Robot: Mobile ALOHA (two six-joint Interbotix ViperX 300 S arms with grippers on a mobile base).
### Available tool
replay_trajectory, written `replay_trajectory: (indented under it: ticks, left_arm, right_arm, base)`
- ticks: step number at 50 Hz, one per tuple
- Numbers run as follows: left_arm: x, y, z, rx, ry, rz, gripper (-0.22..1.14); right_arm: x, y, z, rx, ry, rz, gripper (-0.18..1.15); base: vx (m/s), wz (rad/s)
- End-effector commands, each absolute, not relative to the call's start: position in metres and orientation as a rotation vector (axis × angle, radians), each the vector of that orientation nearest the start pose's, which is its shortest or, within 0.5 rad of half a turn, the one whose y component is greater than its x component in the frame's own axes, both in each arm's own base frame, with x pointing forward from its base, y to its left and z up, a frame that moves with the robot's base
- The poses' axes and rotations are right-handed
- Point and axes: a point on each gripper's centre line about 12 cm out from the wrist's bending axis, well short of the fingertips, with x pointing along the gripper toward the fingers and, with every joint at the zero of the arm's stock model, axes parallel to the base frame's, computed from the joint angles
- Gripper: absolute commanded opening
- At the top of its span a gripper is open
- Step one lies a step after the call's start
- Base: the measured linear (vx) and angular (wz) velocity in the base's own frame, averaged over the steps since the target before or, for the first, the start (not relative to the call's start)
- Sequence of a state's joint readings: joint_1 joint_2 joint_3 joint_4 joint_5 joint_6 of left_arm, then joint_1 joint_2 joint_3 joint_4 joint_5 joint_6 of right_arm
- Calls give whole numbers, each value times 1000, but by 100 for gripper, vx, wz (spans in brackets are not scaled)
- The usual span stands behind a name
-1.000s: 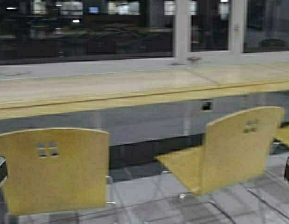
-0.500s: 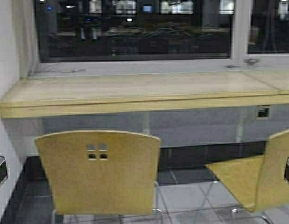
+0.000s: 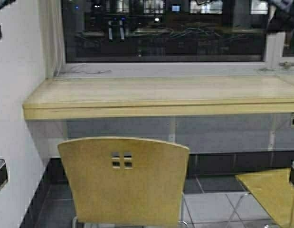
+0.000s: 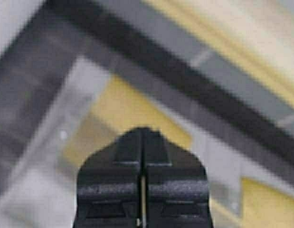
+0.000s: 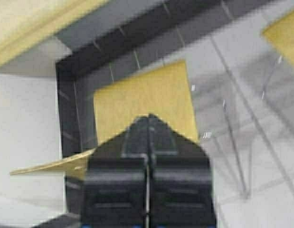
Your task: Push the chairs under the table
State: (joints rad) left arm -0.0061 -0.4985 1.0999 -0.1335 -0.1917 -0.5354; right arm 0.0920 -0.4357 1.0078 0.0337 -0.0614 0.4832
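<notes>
One tan-yellow chair [image 3: 123,183] stands with its backrest toward me, pulled out from the long beige table [image 3: 161,97]. A second of the chairs [image 3: 270,190] shows only its seat at the right edge, turned at an angle. My left gripper [image 4: 143,130] is shut and empty, held in the air with a chair seat [image 4: 120,111] below it. My right gripper [image 5: 149,117] is also shut and empty above the near chair's seat [image 5: 142,99]; another chair seat [image 5: 284,31] lies farther off. Neither gripper touches a chair.
A white wall [image 3: 16,118] closes the left side where the table ends. A dark window [image 3: 165,31] runs behind the table. Grey floor tiles [image 3: 208,204] lie between the chairs, with a black skirting strip [image 3: 222,164] under the table.
The robot has moved: the whole scene has shifted right in the high view. The left wall has come into view, the near chair is now central, and the second chair has slid toward the right edge.
</notes>
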Motion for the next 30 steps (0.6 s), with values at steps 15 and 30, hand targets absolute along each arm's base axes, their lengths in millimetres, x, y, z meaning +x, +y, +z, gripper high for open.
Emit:
replay_trajectory:
  ticks: [15,30]
  left_arm:
    - [298,-30,195,-613,439,63,3]
    - [270,-47,158,-674,631,86,3]
  right_arm:
    - [288,29,189,446,571,-43,4]
    - [277,47,178,549,656,-39,5]
  base:
    - [17,15]
    - [24,13]
